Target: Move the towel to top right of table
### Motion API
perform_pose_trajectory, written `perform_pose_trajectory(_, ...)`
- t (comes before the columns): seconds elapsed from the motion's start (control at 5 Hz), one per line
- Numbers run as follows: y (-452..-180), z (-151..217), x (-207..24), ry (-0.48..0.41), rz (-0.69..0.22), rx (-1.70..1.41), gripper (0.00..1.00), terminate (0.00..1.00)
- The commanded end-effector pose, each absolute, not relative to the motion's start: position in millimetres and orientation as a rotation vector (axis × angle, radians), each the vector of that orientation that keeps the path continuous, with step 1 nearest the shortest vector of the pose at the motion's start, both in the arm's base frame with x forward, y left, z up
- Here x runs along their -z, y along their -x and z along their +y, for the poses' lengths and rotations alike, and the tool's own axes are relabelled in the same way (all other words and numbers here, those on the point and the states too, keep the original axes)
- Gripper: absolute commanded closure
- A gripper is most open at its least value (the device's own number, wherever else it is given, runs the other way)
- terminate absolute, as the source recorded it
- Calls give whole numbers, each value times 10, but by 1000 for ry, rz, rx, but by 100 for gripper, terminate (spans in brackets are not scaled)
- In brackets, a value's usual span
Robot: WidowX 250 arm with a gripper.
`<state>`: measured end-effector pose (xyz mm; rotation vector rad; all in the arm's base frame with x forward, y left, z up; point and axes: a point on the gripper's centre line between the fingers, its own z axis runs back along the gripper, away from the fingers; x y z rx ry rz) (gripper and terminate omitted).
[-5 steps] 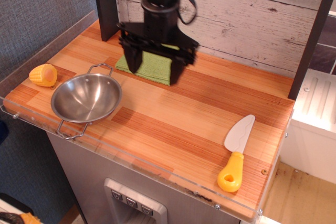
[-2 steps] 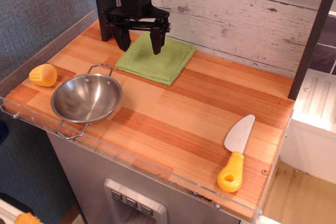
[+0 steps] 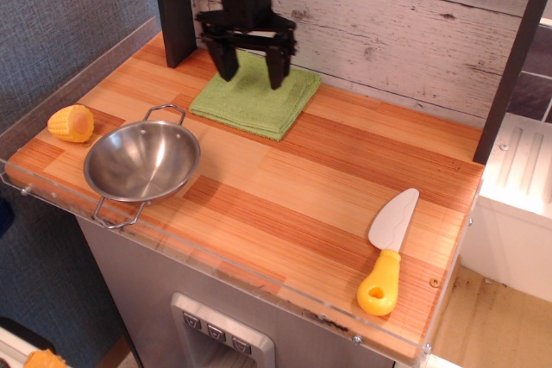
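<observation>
The light-green towel [image 3: 256, 98] lies flat and folded on the wooden table [image 3: 285, 187], at the back, left of centre, close to the white plank wall. My black gripper [image 3: 253, 74] hangs above the towel's far half. Its two fingers are spread apart, one near the towel's far left corner and one near its far middle. It is open and holds nothing. I cannot tell if the fingertips touch the cloth.
A steel bowl [image 3: 142, 161] with wire handles stands at the front left. A yellow corn piece [image 3: 72, 123] lies left of it. A toy knife [image 3: 388, 252] with a yellow handle lies at the front right. A dark post [image 3: 175, 6] stands at the back left.
My gripper was higher and nearer the front, then came down and swung back to the left edge, and now sits a little right again over the towel's far half. The towel has not moved.
</observation>
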<state>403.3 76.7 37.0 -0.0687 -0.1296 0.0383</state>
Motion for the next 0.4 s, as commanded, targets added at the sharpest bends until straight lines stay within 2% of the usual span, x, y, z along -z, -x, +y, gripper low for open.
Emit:
perform_pose_trajectory(0.0, -4112, 798, -390, 15, -97, 30, 0, 0)
perform_pose_trajectory(0.2, -4113, 814, -343, 7, -75, 35, 0, 0)
